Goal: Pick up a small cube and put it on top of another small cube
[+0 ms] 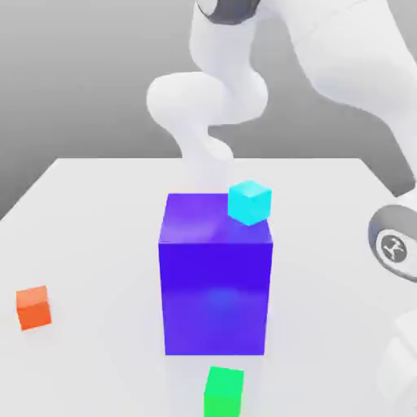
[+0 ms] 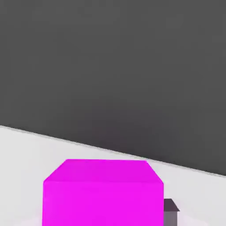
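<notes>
Since the hand view has the magenta cube right up close, w/ one dark tip of the fingers flush against its side, the fingers look pressed in and pinching it. The opposite tip is hidden, so that's a judgement. The cube's base is cut off in that view, so can't tell if it has left the white surface yet. In the exterior view the arm rises behind the big blue block and bends down at the right edge. A cyan cube shows at the block's far top corner; on it or behind it, can't tell. An orange cube lies well apart toward that view's left, and a green cube sits just in front of the block. Progress: grasp approx. made, nothing stacked. Left to do: lift, carry over another small cube, set down, let go.
</notes>
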`<state>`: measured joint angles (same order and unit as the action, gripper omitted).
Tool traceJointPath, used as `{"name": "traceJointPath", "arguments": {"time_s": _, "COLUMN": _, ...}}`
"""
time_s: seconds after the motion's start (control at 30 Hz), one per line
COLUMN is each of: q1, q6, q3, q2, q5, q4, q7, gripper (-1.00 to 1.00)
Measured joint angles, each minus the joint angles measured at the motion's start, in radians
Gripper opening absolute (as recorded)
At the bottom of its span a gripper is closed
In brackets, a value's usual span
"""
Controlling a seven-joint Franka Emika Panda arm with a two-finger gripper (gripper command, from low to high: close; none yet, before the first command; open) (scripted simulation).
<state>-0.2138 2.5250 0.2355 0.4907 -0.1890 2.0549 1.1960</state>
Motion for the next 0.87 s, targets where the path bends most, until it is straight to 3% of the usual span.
{"name": "traceJointPath", "arguments": {"time_s": 0.37, "q1": 0.249, "q6": 0.069, "q3": -0.121, "q2": -0.345, "q5": 0.157, "q4": 0.394, "q7": -0.133, "gripper": -1.0}}
{"name": "traceJointPath", "arguments": {"time_s": 0.53, "q1": 0.254, "q6": 0.213, "q3": -0.155, "q2": -0.227, "q5": 0.136, "q4": 0.42, "q7": -0.119, "gripper": -1.0}}
{"name": "traceJointPath", "arguments": {"time_s": 0.57, "q1": 0.252, "q6": 0.232, "q3": -0.158, "q2": -0.208, "q5": 0.132, "q4": 0.419, "q7": -0.116, "gripper": 1.0}}
{"name": "traceJointPath", "arguments": {"time_s": 0.77, "q1": 0.251, "q6": 0.241, "q3": -0.159, "q2": -0.198, "q5": 0.129, "q4": 0.419, "q7": -0.115, "gripper": 1.0}}
{"name": "traceJointPath", "arguments": {"time_s": 0.87, "q1": 0.255, "q6": 0.176, "q3": -0.153, "q2": -0.267, "q5": 0.144, "q4": 0.423, "q7": -0.125, "gripper": 1.0}}
